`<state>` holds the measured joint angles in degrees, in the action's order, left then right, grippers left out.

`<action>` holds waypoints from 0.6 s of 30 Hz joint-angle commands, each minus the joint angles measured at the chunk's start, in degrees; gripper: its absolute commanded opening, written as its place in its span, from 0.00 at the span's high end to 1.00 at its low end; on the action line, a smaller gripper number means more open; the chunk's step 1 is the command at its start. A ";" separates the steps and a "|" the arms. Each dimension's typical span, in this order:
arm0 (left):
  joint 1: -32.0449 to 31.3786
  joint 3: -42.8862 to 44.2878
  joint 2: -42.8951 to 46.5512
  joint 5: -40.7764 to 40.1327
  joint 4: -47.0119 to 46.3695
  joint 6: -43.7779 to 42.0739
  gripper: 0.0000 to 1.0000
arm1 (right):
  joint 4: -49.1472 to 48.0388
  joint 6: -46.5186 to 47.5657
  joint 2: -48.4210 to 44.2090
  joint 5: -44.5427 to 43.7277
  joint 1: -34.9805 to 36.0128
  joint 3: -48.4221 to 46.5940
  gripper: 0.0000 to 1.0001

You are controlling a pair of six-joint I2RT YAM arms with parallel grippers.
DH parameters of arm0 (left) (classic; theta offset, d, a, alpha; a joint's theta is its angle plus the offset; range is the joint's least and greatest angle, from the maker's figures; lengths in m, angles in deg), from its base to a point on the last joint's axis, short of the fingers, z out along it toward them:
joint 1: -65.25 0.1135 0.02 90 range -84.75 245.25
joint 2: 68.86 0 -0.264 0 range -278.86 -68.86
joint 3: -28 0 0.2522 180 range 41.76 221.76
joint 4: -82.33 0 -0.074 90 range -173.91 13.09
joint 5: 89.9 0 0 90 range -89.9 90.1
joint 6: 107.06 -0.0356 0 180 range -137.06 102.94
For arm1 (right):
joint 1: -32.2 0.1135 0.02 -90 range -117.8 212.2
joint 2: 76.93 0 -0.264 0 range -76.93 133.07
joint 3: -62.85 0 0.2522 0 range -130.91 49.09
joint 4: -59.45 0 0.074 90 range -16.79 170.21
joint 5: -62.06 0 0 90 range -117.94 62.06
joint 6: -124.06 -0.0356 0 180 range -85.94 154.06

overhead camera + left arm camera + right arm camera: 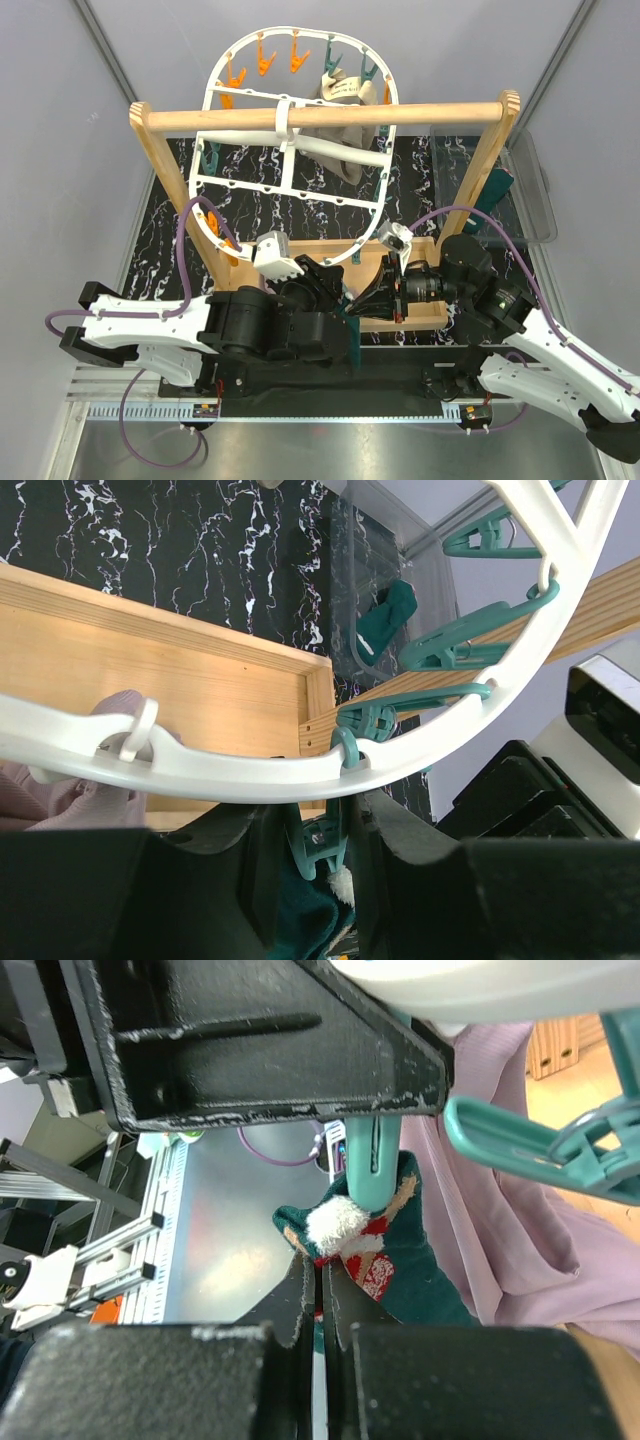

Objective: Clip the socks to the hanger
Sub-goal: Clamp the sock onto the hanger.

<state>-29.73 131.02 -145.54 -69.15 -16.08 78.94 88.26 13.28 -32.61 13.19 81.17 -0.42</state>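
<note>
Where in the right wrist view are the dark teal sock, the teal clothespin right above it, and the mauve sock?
dark teal sock [425, 1265]: right wrist view, plain teal fabric beside the pattern.
teal clothespin [370, 1165]: right wrist view, its upright body.
mauve sock [500, 1230]: right wrist view, its draped middle.

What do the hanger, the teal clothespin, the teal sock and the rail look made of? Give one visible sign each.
The hanger seems white moulded plastic, smooth and slightly glossy. The teal clothespin is probably plastic too: smooth, even colour. The teal sock is soft knit fabric, fuzzy and creased. The rail is pale wood with faint grain.
</note>
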 commanded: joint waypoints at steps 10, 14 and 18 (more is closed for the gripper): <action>0.06 1.63 0.05 -0.80 -0.42 1.29 1.00 | -4.32 -1.02 -0.46 -2.37 0.77 -2.60 1.00; 0.06 1.63 0.13 -0.80 -0.60 1.20 1.00 | -4.59 -0.59 1.91 -0.78 0.77 -3.83 1.00; 0.06 1.36 0.57 -0.80 -0.68 1.37 1.00 | -5.47 -0.23 2.79 -0.69 0.95 -4.71 1.00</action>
<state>-29.73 131.02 -145.52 -69.15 -16.10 78.92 86.70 12.78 -30.17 12.20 81.44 -1.98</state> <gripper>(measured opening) 0.310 0.017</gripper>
